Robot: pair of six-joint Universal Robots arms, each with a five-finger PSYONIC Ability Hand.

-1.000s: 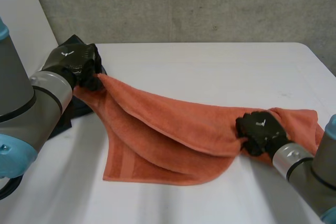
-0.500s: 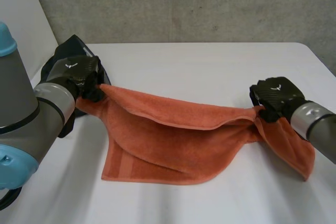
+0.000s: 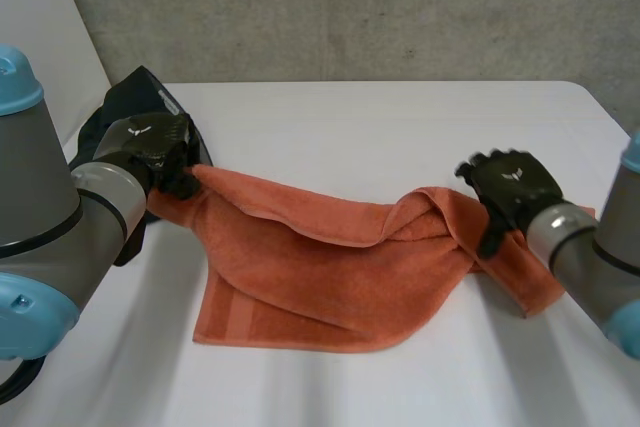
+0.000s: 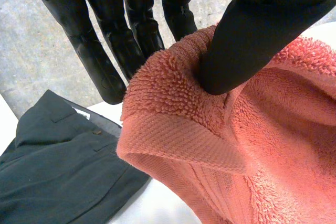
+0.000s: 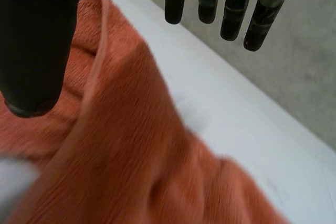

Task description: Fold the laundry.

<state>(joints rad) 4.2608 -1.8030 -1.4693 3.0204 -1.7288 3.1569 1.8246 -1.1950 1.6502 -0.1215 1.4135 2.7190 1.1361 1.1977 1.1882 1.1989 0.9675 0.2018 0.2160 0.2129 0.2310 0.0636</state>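
Towel [image 3: 330, 267], orange, lies rumpled across the centre of the white table [image 3: 400, 117], w/ a bunched fold at mid-right. Left hand [image 3: 155, 147], at frame left, pinches a towel corner btwn thumb and fingers (clearest in its wrist view). Right hand [image 3: 510, 185], at frame right, is over the towel's other end, fingers straight and apart, gripping nothing. A dark garment [image 3: 140, 87] lies behind the left hand.

Bare table [image 3: 400, 127] behind the towel [image 3: 320, 267]; dark garment [image 3: 135, 92] beside left hand [image 3: 150, 142].

Bright, even, diffuse light; soft faint shadow under towel [image 3: 330, 267] edge on white table [image 3: 400, 127].
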